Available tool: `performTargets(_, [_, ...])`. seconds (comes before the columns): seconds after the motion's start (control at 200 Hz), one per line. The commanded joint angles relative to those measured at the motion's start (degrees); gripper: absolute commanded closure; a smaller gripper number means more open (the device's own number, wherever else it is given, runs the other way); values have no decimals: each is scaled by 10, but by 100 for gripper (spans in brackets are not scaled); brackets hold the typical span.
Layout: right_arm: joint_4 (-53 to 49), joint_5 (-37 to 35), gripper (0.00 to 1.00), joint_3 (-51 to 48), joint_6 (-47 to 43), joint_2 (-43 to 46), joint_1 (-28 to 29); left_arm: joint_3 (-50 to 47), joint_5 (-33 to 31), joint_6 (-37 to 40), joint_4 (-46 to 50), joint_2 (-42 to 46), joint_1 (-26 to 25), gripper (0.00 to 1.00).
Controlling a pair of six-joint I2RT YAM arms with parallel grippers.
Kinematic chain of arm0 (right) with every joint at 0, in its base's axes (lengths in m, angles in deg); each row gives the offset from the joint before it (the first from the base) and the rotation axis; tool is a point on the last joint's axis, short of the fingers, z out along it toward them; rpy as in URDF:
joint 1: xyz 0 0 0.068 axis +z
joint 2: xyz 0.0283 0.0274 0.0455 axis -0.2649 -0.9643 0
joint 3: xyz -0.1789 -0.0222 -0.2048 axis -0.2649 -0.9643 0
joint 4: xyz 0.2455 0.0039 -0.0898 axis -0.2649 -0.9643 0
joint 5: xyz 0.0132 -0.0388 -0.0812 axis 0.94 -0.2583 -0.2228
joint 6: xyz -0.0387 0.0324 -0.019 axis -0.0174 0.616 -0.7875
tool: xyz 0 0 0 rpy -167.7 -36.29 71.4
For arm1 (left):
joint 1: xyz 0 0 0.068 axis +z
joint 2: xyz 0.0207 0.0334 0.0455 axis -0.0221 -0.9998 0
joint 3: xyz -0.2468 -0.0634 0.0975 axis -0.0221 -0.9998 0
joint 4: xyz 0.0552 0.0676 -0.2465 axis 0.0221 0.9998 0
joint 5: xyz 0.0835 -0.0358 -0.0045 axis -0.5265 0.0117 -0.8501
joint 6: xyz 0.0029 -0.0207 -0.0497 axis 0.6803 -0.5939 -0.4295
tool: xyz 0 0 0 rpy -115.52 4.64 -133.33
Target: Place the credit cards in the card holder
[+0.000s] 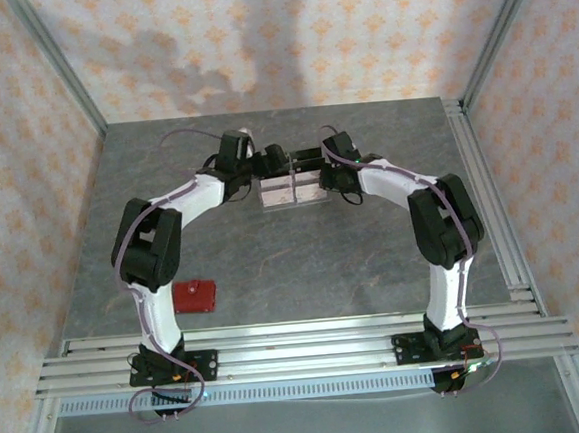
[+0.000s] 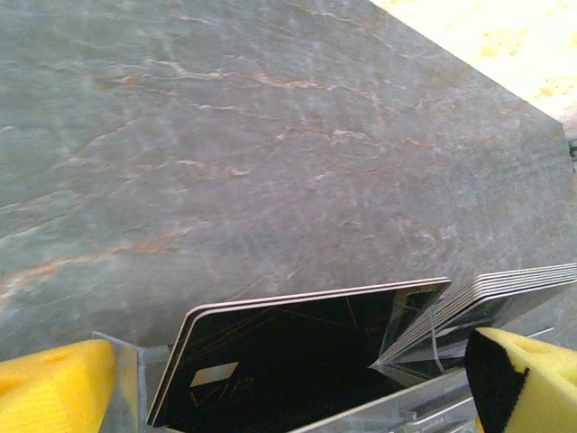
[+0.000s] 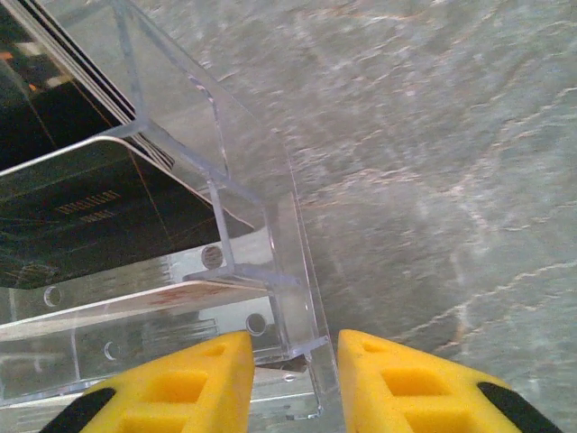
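Red is not the colour to watch: the red wallet [image 1: 195, 296] lies flat on the table [image 1: 373, 260] close to my left arm's base, well apart from the card holder, the clear stand [image 1: 292, 190] at the middle of the table where both my arms reach. By my judgement the task is nearly done. No card that I can see is in the red wallet or near it, and the credit cards [image 2: 297, 361] stand packed in the stand's slots, dark-faced with pale edges, with a second fanned stack [image 2: 518, 281] just beside them. What is left is little: adjust the stand if need be and take my hands away. My left end effector [image 2: 288, 388] hangs over the cards with its yellow pads spread wide, one at each lower corner of the wrist view, holding nothing. My right end effector [image 3: 296, 379] is narrowed, its two pads standing either side of the stand's outer corner (whether they press the acrylic or merely straddle it I cannot tell). As for writing, the nearest card in the left wrist view bears "VIP" beside a pale chip patch. In the right wrist view a dark card carries a faint line of lettering, too blurred to read. I see no brand name.
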Motion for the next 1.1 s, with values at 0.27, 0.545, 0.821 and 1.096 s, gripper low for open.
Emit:
performTargets(0.27, [-18, -21, 69, -62, -1, 35, -55, 105, -3, -18, 31, -86, -70, 0])
performTargets(0.545, [-27, 1, 56, -67, -15, 55, -61, 151, -30, -29, 61, -109, -84, 0])
performTargets(0.821, [-53, 37, 33, -66, -37, 100, -61, 151, -102, -31, 114, -77, -81, 0])
performTargets(1.096, [-61, 44, 32, -74, -39, 125, -61, 163, -144, -57, 137, -62, -71, 0])
